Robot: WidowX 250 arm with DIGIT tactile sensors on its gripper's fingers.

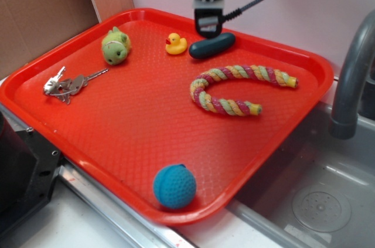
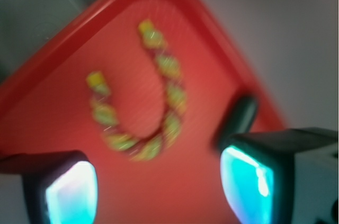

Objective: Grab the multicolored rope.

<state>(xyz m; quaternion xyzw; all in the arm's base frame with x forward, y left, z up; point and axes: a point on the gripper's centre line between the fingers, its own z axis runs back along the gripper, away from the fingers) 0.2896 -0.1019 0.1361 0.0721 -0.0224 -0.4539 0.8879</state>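
The multicolored rope (image 1: 234,88), twisted pink, yellow and pale green strands bent in a U, lies on the right half of the red tray (image 1: 129,119). In the blurred wrist view the multicolored rope (image 2: 143,97) shows ahead of the jaws with its curve nearest them. My gripper (image 1: 208,22) hangs above the tray, beside a dark capsule (image 1: 212,44), close to the rope's curve. Its two fingers (image 2: 71,192) stand wide apart with the rope's curve showing ahead between them.
A green plush toy (image 1: 116,46), a yellow duck (image 1: 175,44) and a bunch of keys (image 1: 67,84) lie on the tray's left and back. A blue ball (image 1: 174,186) rests at the front edge. A sink (image 1: 316,201) and grey faucet (image 1: 351,78) are at the right.
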